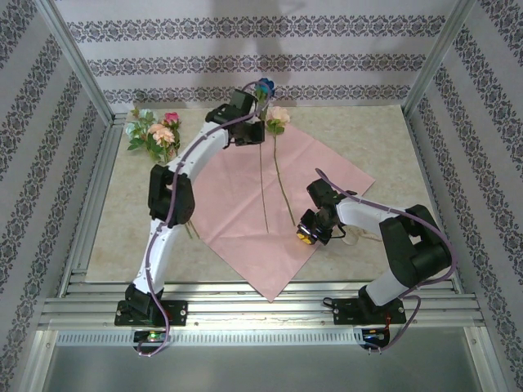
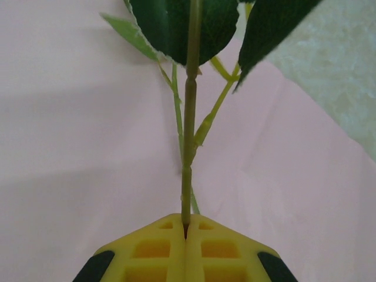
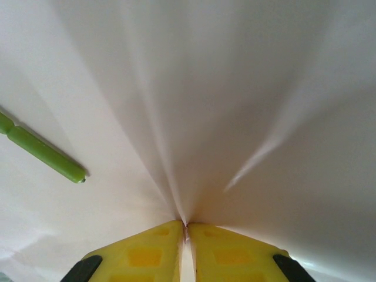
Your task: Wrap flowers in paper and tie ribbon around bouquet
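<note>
Between left fingers [image 2: 150,254], flower stem [image 2: 188,147]; right fingers [image 3: 147,255], paper [image 3: 194,106].

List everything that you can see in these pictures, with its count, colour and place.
paper: one sheet, pink, lying as a diamond in the middle of the table.
blue flower: one, blue bloom with a green stem and leaves, at the paper's far corner.
peach flower: one, peach bloom, its green stem lying on the paper.
flower bunch: one, pink, peach and pale teal with green leaves, at the table's far left, off the paper.
table: one, beige marbled, under everything.
left gripper: one, yellow fingers, shut on the blue flower's stem.
right gripper: one, yellow fingers, shut on the paper's edge on the near right.
</note>
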You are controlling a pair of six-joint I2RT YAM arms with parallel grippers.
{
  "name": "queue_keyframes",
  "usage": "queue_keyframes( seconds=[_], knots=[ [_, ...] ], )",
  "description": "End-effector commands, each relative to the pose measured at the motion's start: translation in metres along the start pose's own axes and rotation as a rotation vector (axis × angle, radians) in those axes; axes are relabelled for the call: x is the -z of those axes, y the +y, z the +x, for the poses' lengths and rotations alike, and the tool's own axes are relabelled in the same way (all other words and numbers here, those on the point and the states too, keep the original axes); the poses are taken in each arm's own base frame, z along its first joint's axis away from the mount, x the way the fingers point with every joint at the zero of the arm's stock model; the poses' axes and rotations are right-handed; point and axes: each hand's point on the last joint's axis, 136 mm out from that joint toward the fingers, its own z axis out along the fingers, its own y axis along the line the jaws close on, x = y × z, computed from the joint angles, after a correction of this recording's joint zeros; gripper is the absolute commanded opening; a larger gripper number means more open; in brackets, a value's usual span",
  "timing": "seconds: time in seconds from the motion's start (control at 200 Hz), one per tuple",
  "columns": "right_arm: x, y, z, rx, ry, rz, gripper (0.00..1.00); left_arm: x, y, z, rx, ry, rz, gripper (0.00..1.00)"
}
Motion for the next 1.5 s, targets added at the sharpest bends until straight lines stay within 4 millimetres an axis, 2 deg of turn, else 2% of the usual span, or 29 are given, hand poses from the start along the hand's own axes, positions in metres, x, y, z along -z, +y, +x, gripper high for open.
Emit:
queue_keyframes(
  seconds=[0.0,0.115,0.13,0.165,0.215,0.275,0.325,0.39,0.44,0.495,0.634,0.784,0.864,1.069,1.164,1.289,1.429,1.494],
  knots=[
    [-0.024,-0.043,0.007,-0.033,0.043,0.163,0.14,-0.029,-0.02,-0.015,0.071,-0.058,0.127,0.0],
    [-0.025,-0.04,0.005,-0.032,0.042,0.16,0.15,-0.05,-0.019,-0.009,0.048,-0.047,0.126,0.0],
    [-0.025,-0.04,0.005,-0.033,0.042,0.158,0.15,-0.052,-0.018,-0.007,0.046,-0.042,0.12,0.03],
    [-0.025,-0.039,0.005,-0.031,0.043,0.158,0.15,-0.054,-0.016,-0.006,0.043,-0.038,0.115,0.17],
    [-0.026,-0.038,0.005,-0.028,0.045,0.159,0.15,-0.051,-0.016,-0.005,0.034,-0.031,0.106,0.25],
    [-0.027,-0.039,0.005,-0.029,0.047,0.162,0.14,-0.037,-0.016,-0.007,0.019,-0.034,0.077,0.36],
    [-0.027,-0.04,0.005,-0.029,0.049,0.165,0.14,-0.019,-0.015,-0.011,0.008,-0.048,0.032,0.4],
    [-0.028,-0.043,0.007,-0.03,0.052,0.17,0.14,0.01,-0.003,-0.016,0.006,-0.062,-0.055,0.47],
    [-0.028,-0.044,0.007,-0.031,0.054,0.171,0.14,0.033,0.014,-0.018,0.018,-0.067,-0.136,0.5],
    [-0.028,-0.044,0.007,-0.03,0.054,0.17,0.14,0.057,0.033,-0.016,0.029,-0.054,-0.193,0.51],
    [-0.028,-0.044,0.008,-0.029,0.058,0.163,0.14,0.102,0.108,-0.006,0.069,0.019,-0.348,0.48],
    [-0.029,-0.041,0.007,-0.025,0.061,0.159,0.14,0.13,0.189,0.006,0.153,0.08,-0.466,0.46],
    [-0.029,-0.039,0.006,-0.025,0.062,0.157,0.14,0.134,0.216,0.009,0.176,0.095,-0.487,0.44],
    [-0.028,-0.038,0.006,-0.026,0.062,0.16,0.14,0.122,0.27,0.025,0.141,0.175,-0.638,0.4],
    [-0.028,-0.039,0.006,-0.028,0.065,0.163,0.14,0.121,0.287,0.033,0.151,0.201,-0.683,0.41],
    [-0.028,-0.039,0.006,-0.03,0.067,0.168,0.14,0.124,0.297,0.037,0.128,0.194,-0.723,0.4],
    [-0.028,-0.037,0.005,-0.029,0.067,0.167,0.14,0.13,0.309,0.05,0.173,0.214,-0.723,0.37],
    [-0.028,-0.037,0.004,-0.03,0.068,0.168,0.14,0.139,0.305,0.05,0.176,0.194,-0.723,0.38]
  ],
)
